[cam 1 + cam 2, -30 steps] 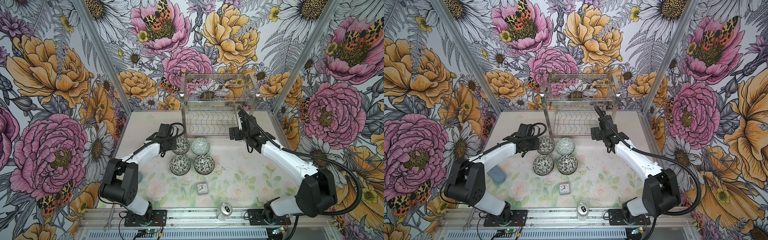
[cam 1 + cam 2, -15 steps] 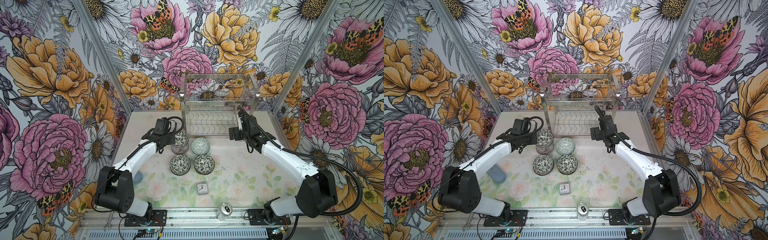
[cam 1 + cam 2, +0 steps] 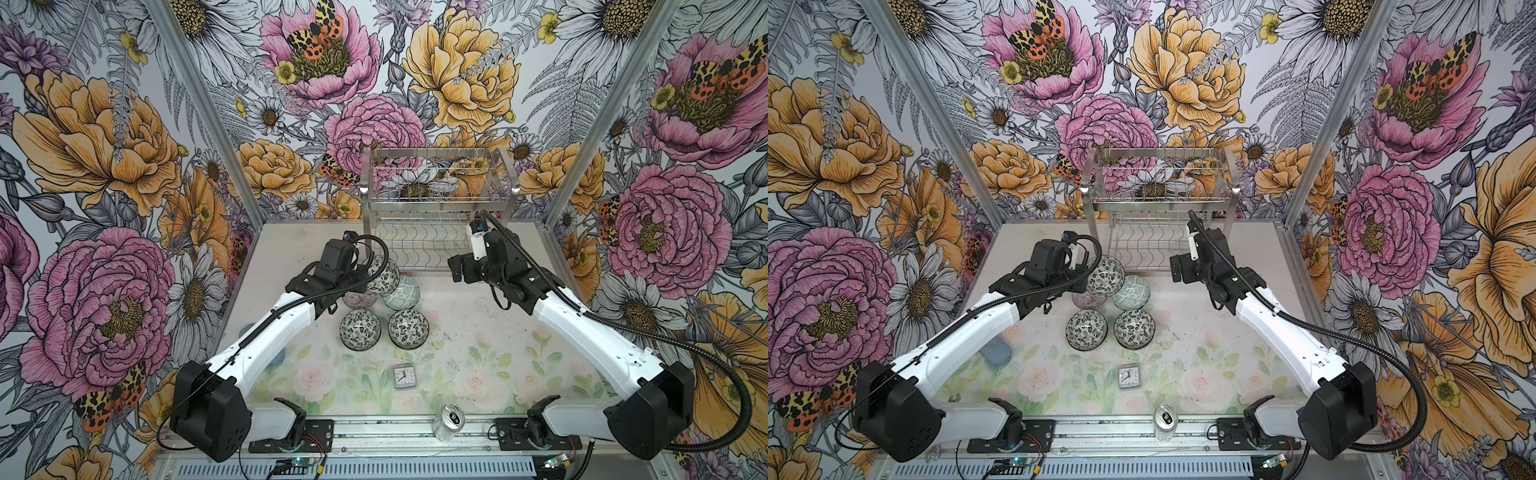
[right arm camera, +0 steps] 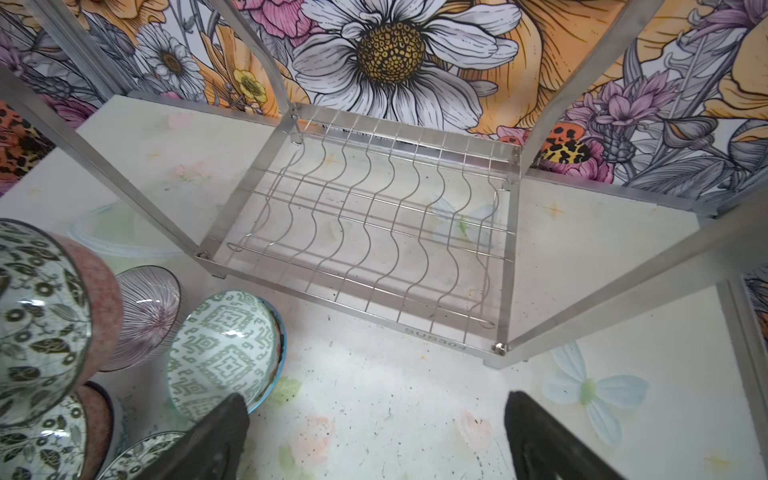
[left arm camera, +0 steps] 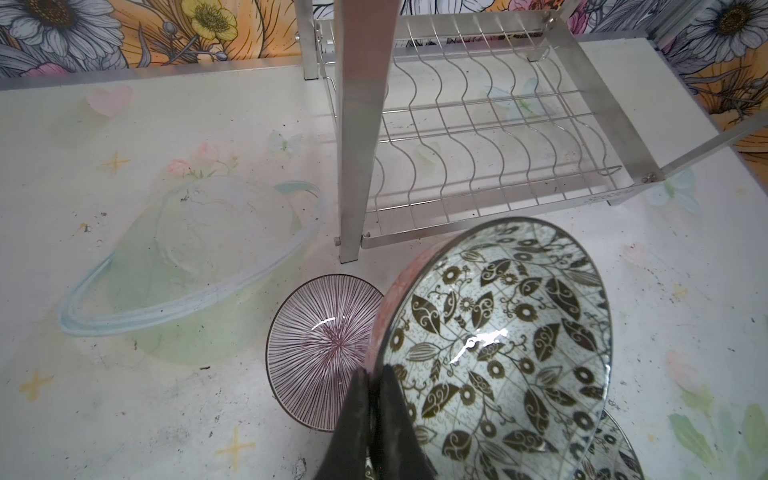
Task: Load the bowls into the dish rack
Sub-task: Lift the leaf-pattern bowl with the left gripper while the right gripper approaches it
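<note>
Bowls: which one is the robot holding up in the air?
The black-and-white flowery bowl with the pink outside. The left gripper pinches its rim and holds it tilted; the other bowls sit on the table.

Dish rack, bowls beside, claw spread

Bare bench is lying open before the dish rack's wavy-wire tier, ahead of the right hand's spread fingers. The flat front post, the striped bowl, the green geometric bowl and the leaf-patterned bowl pinched in the left hand are crowding one corner; the basket tier is overhanging.
</note>
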You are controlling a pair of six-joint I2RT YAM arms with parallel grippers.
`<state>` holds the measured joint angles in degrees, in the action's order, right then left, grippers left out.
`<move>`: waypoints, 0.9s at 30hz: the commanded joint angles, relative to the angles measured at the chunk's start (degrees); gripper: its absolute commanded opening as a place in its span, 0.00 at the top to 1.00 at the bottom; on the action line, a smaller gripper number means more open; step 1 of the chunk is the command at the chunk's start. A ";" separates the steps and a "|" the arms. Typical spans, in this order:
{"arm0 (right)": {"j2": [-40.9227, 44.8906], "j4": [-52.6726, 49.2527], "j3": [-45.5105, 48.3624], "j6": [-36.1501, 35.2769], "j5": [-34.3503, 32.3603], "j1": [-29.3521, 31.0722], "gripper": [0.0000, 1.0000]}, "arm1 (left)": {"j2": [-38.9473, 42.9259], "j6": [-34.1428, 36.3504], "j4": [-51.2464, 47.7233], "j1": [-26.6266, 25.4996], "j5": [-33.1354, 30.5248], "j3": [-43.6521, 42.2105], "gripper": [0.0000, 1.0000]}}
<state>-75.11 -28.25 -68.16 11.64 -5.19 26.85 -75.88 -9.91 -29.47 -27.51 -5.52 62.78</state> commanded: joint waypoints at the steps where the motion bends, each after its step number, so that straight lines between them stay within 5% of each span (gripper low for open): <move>1: 0.68 0.42 -2.52 3.43 2.29 2.47 0.02 | -0.94 -1.82 9.49 -2.28 0.29 1.40 1.00; 19: -9.50 9.82 -2.15 11.13 4.76 6.15 0.04 | -11.38 -6.85 21.98 -6.24 5.50 7.48 1.00; 27: -11.81 12.92 -1.68 13.22 2.75 5.65 0.18 | -11.60 -7.58 22.31 -6.78 6.48 7.54 1.00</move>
<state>-86.74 -18.57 -69.28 23.27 -1.26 32.67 -87.77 -16.16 -11.35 -33.91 -0.80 68.58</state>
